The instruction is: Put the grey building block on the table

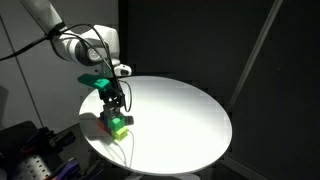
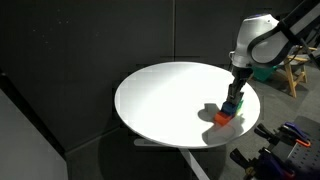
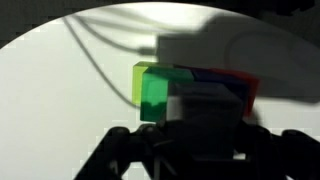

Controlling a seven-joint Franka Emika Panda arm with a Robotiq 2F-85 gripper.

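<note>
Wrist view: grey building block [image 3: 205,100] centre-right of frame, blurred. Sits higher than green block [image 3: 150,90] on its left; blue block [image 3: 205,72] and red block [image 3: 247,82] peeking out along its upper edge. Prob. perched on the others rather than on desk [image 3: 60,90], but cannot confirm. Visible in both exterior views.

Pincer [image 3: 195,140] at bottom of frame, right by grey block. Fingers dark and out of focus, so open vs closed: cannot tell. In both exterior views hangs just above green block, lower left of desk [image 1: 180,110] and near right rim of desk [image 2: 160,95].

Handling (est.): small toy cube, likely light, rigid, smooth-sided, so a bit slippery; not fragile. Best hold: two opposite flat side faces, approx. mid-height, squeezed square-on to avoid twisting out. Left face clear, green block sits lower, so finger clearance there likely.

Orientation: cube, so no real long axis. One flat face toward wrist cam, edges approx. parallel to frame edges. Finer angle lost in blur.
</note>
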